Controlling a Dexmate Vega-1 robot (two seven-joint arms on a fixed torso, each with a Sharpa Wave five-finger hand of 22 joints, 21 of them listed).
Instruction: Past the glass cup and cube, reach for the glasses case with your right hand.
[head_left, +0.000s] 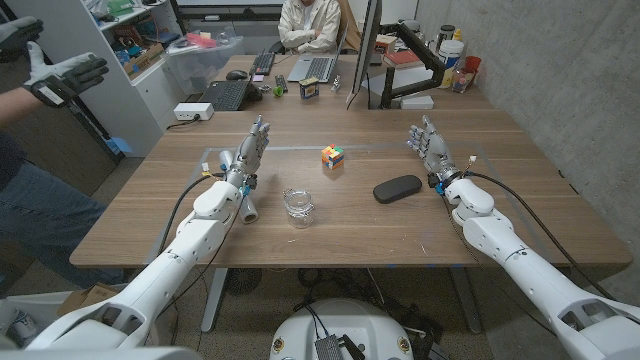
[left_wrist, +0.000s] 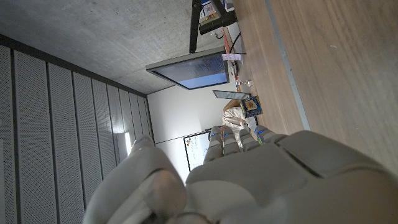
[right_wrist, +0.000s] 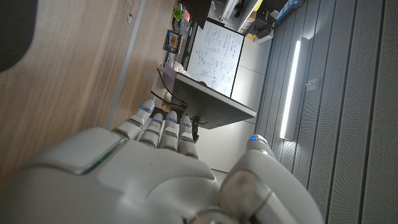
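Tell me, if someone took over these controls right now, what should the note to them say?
Left hand: holds nothing, fingers apart, beside the glass cup.
Right hand: holds nothing, just right of the glasses case, not touching it.
Cube sits mid-table, beyond the cup and left of the case.
Done: nothing gripped yet.
Left: bring the right hand onto the case.

Wooden table (head_left: 520, 215), grey wall (head_left: 560, 60), white shelving (head_left: 85, 40), perhaps a whiteboard (right_wrist: 217, 56) behind

Wooden tabletop (head_left: 520, 190) and items on it

Glass cup (head_left: 298, 207) near front centre; cube (head_left: 333, 157) beyond it; dark glasses case (head_left: 397, 188) to the right, all apart.
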